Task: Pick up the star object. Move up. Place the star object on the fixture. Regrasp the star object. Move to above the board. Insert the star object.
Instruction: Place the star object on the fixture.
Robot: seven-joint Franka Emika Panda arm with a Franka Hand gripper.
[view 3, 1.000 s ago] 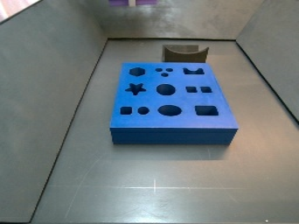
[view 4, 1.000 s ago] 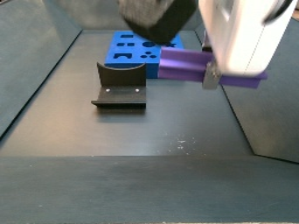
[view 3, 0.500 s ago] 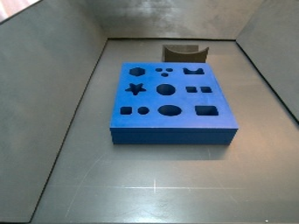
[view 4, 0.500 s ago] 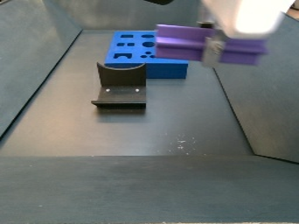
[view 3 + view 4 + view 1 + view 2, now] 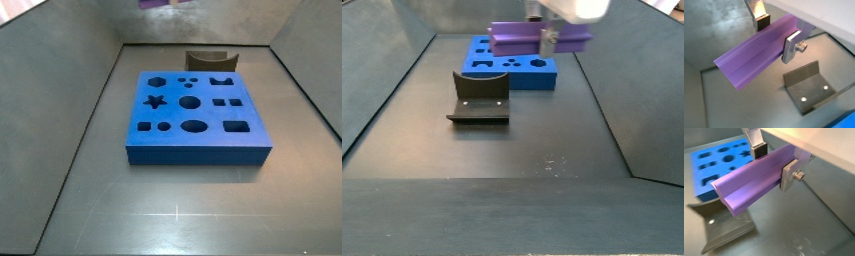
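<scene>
- In a wrist view you see the gripper [image 5: 776,31] with its jaws closed on the purple peg [image 5: 757,51], one silver finger [image 5: 792,46] pressed to its near face and the other finger [image 5: 759,15] behind it. The peg lies across the jaws, clear of the floor, and the fixture [image 5: 809,85] stands on the grey floor beyond it, apart from the peg.
- In a wrist view you again see the gripper [image 5: 772,162] clamped on the peg [image 5: 754,180], which juts well out past the fingers. The blue board [image 5: 714,163] with its cut-out holes lies behind the peg, and the fixture [image 5: 721,228] stands near the board's edge; the peg touches neither.
- In a side view you find the board [image 5: 194,115] flat in the middle of the frame, the fixture [image 5: 207,60] just behind its far edge, and only a purple scrap of the peg [image 5: 159,3] at the top edge. The gripper is out of sight here.
- In a side view the gripper [image 5: 549,42] at the top of the frame holds the peg [image 5: 540,38] level in the air in front of the board [image 5: 512,62]. The fixture [image 5: 480,97] sits lower left of it, on the floor.
</scene>
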